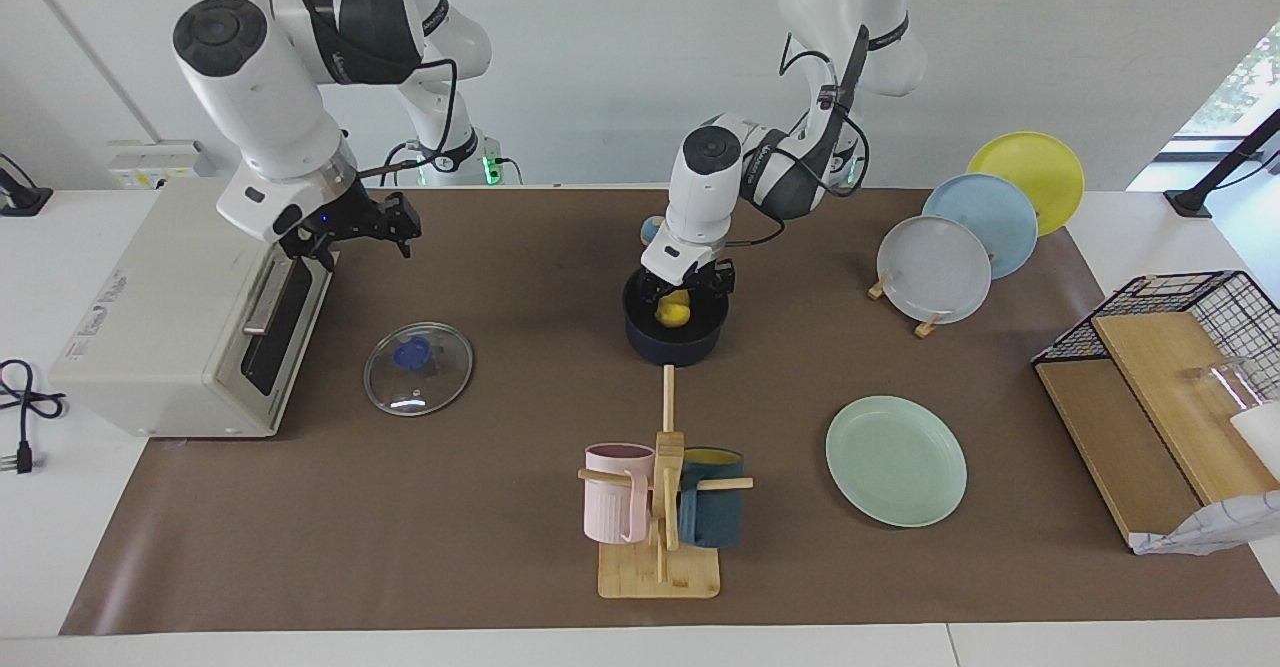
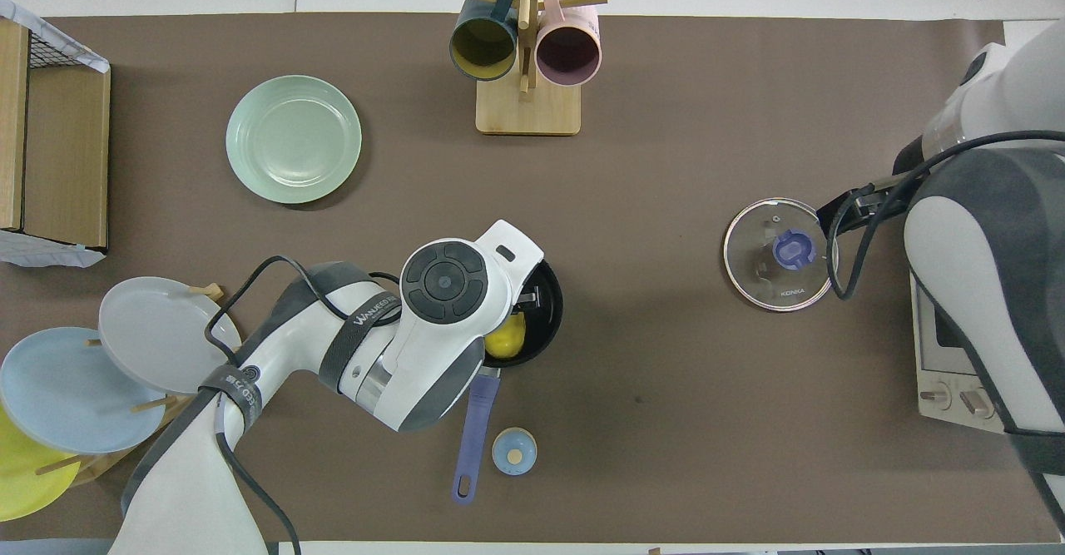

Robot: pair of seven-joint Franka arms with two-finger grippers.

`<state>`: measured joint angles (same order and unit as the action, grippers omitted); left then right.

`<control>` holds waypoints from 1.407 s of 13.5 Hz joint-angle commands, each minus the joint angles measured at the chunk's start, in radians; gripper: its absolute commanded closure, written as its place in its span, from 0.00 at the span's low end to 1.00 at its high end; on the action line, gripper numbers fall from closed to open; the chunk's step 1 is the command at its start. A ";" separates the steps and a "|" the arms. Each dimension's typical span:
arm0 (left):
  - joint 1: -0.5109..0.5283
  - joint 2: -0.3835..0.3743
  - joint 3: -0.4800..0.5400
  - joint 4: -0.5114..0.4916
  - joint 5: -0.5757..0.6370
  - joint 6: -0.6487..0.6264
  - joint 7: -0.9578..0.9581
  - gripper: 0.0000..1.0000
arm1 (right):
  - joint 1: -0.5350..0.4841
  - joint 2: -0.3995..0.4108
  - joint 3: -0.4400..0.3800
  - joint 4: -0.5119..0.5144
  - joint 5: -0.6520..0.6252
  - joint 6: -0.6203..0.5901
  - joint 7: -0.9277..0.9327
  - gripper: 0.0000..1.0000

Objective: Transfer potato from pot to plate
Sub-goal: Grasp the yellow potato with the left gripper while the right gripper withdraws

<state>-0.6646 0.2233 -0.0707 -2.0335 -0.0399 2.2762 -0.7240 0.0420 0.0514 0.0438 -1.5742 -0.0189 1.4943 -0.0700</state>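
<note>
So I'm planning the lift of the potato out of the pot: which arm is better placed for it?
The left arm, likely. Its left gripper is already down in the pot, jaws open around the potato. The right gripper is up by the toaster oven, above the glass lid.

High facing camera, steep overhead camera, both covering table

Glossy glass lid, matt brown table cover, wooden mug rack.
</note>
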 commanded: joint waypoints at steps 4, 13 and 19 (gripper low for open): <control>-0.033 0.005 0.020 -0.022 -0.012 0.037 -0.017 0.08 | 0.036 -0.090 -0.080 -0.038 -0.029 -0.055 0.055 0.00; -0.010 -0.010 0.023 0.035 -0.014 -0.084 -0.017 1.00 | 0.015 -0.053 -0.079 -0.010 -0.023 -0.062 0.056 0.00; 0.150 -0.009 0.020 0.387 -0.061 -0.462 0.041 1.00 | -0.033 -0.059 -0.053 -0.013 -0.012 -0.062 0.056 0.00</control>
<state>-0.5871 0.1965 -0.0459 -1.7838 -0.0631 1.9422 -0.7285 0.0567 -0.0043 -0.0429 -1.5919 -0.0356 1.4342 -0.0264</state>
